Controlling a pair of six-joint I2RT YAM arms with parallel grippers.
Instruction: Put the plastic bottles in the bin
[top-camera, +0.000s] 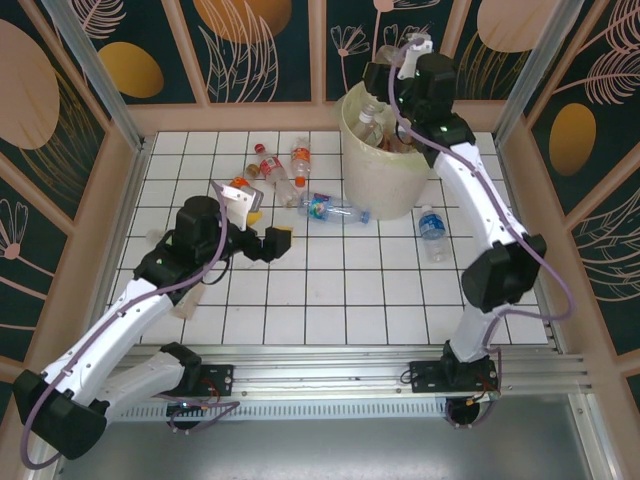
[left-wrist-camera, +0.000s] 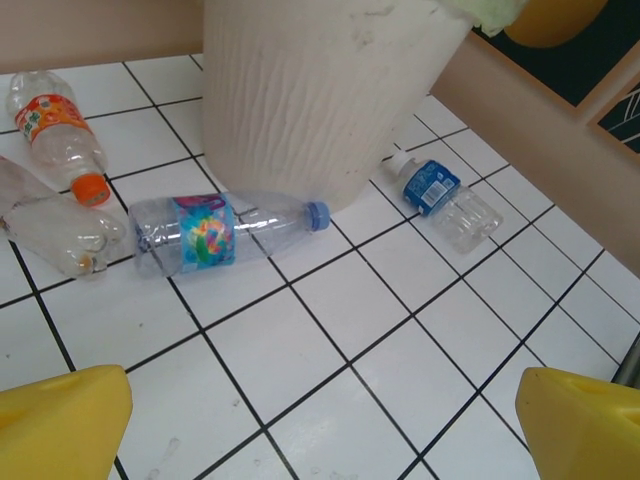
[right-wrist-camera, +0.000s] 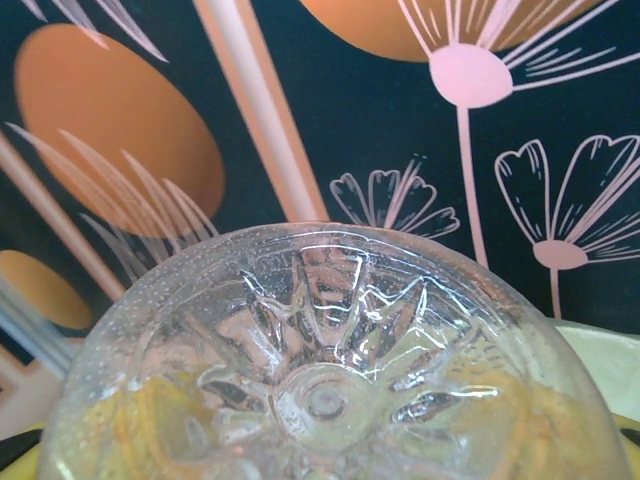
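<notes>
From the right wrist the ribbed base of a clear bottle (right-wrist-camera: 325, 400) looms close, clamped in the right gripper (top-camera: 378, 78), that arm stretched high over the bin (top-camera: 385, 185) with bottles (top-camera: 372, 125) inside, while the left gripper (top-camera: 266, 228), jaws wide, hangs well above the worktop (top-camera: 330, 290), facing a blue-capped bottle (left-wrist-camera: 215, 230) lying against the bin's wall.

Your left arm (top-camera: 120, 320) is stretched out forward, and the left gripper (top-camera: 268, 228) at its end has its yellow fingertips (left-wrist-camera: 60, 425) spread about as wide as they go. Your right arm (top-camera: 480, 220) reaches up tall with the elbow bent, and the right gripper (top-camera: 385, 72) up top is clamped round a clear bottle (right-wrist-camera: 320, 380).
</notes>
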